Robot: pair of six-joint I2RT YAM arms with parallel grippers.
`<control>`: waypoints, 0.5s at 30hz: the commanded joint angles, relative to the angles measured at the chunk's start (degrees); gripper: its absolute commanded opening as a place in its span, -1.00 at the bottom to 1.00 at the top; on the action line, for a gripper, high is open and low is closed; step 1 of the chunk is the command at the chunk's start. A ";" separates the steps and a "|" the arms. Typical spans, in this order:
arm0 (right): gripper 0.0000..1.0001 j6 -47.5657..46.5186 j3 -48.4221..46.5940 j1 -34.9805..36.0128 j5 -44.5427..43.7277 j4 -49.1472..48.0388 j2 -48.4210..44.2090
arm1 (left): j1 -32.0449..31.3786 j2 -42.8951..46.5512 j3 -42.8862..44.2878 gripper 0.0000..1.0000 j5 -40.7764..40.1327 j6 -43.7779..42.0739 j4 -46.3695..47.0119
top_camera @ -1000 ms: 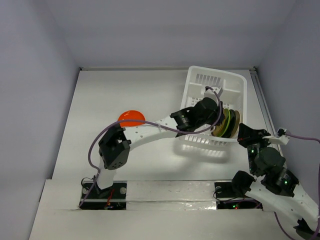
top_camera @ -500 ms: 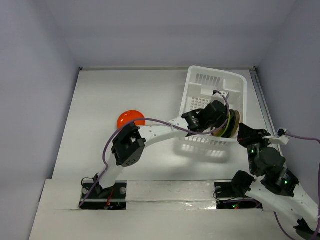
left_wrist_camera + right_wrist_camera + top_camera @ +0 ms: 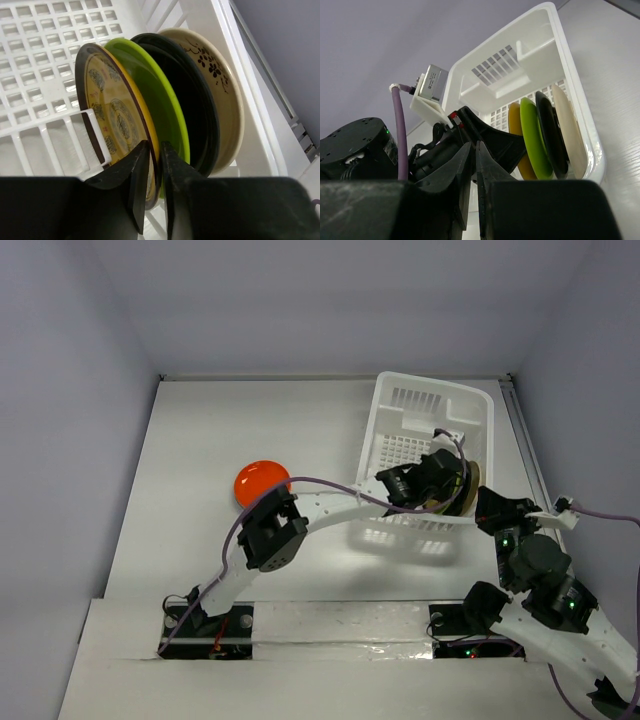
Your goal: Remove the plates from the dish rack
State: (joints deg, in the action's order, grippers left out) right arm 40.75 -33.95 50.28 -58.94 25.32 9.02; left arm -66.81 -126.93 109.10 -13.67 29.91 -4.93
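Note:
The white dish rack (image 3: 430, 386) stands at the back right. Several plates stand on edge in it (image 3: 469, 480): a tan-yellow patterned plate (image 3: 112, 115), a lime green plate (image 3: 162, 95), a dark olive plate (image 3: 202, 110) and a beige flowered plate (image 3: 226, 95). My left gripper (image 3: 441, 483) reaches into the rack. Its jaws (image 3: 154, 148) are closing on the rim of the tan-yellow plate, which still stands in the rack. An orange-red plate (image 3: 261, 481) lies on the table at the left. My right gripper (image 3: 492, 506) is shut and empty beside the rack's near right corner.
The right wrist view shows the rack (image 3: 540, 30), the same plates (image 3: 532, 135) and the left wrist with its purple cable (image 3: 397, 130) right in front of the right gripper (image 3: 474, 146). Grey walls close in the table on three sides.
My left arm has stretched further right into the rack, bringing its gripper onto the tan-yellow plate. The right arm has not moved.

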 commanded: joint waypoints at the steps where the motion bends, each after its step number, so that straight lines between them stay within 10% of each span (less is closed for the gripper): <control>1: -0.73 -0.41 0.03 0.17 -0.48 -2.03 0.12 | -0.61 0.46 3.23 -0.78 -2.23 -1.08 -0.17; 15: -0.72 -0.94 -0.15 0.17 0.14 -2.56 1.36 | -0.61 10.30 -4.85 -1.00 -3.20 1.73 7.47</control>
State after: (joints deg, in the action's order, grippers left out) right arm 40.32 -33.91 50.28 -58.46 25.21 9.74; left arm -67.40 -124.49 105.62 -15.86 31.07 -2.66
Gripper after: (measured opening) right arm 0.138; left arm 0.050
